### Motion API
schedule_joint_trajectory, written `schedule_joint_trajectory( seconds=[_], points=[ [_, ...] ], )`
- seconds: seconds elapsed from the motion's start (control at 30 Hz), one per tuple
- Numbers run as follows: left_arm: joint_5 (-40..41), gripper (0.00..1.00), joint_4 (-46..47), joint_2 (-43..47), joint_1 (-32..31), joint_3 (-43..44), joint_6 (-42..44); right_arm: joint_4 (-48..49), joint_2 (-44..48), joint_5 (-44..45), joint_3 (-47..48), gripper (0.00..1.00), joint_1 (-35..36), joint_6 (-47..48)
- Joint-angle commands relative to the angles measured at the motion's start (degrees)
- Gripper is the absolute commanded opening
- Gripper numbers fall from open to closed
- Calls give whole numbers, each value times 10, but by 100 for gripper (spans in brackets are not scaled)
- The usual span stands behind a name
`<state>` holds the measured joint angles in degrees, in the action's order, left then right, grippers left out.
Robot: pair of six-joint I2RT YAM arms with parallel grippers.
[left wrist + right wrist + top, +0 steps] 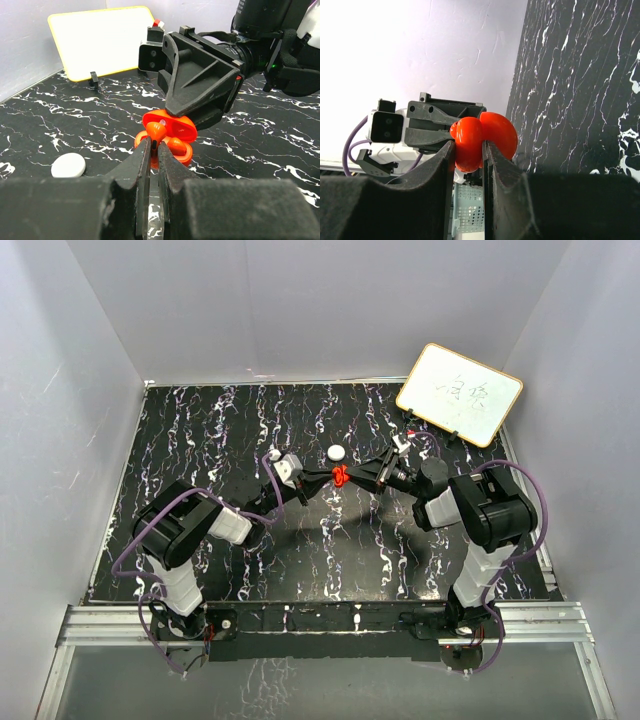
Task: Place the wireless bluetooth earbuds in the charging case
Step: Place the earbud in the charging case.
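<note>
Over the middle of the table my two grippers meet tip to tip. The right gripper point(354, 476) point(468, 146) is shut on the red charging case point(341, 477) point(469, 141). The case is open, its lid point(172, 125) raised over the base point(200, 156). One red earbud point(178, 147) lies in the base. My left gripper point(326, 478) point(154, 146) is shut on a second red earbud point(156, 132), pinching its stem right at the case's near rim. I cannot tell whether this earbud touches its socket.
A white round disc point(335, 452) point(68, 165) lies on the black marbled table point(230, 430), just beyond the grippers. A yellow-framed whiteboard point(459, 393) point(102, 40) leans at the back right corner. Grey walls enclose the table.
</note>
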<state>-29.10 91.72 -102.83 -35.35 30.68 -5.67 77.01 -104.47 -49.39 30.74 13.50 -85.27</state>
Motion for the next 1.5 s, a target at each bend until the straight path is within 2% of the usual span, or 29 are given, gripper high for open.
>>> schedule_joint_trajectory(
  seconds=[0.0, 0.87, 1.47],
  points=[
    [-15, 0, 106, 21, 3, 7, 12, 58, -3, 3, -7, 0, 1, -5],
    [-25, 0, 106, 43, 6, 23, 17, 56, -4, -2, -8, 0, 1, -5],
    [-40, 0, 106, 13, 6, 39, -2, 52, -1, -3, -4, 0, 1, -6]
  ],
)
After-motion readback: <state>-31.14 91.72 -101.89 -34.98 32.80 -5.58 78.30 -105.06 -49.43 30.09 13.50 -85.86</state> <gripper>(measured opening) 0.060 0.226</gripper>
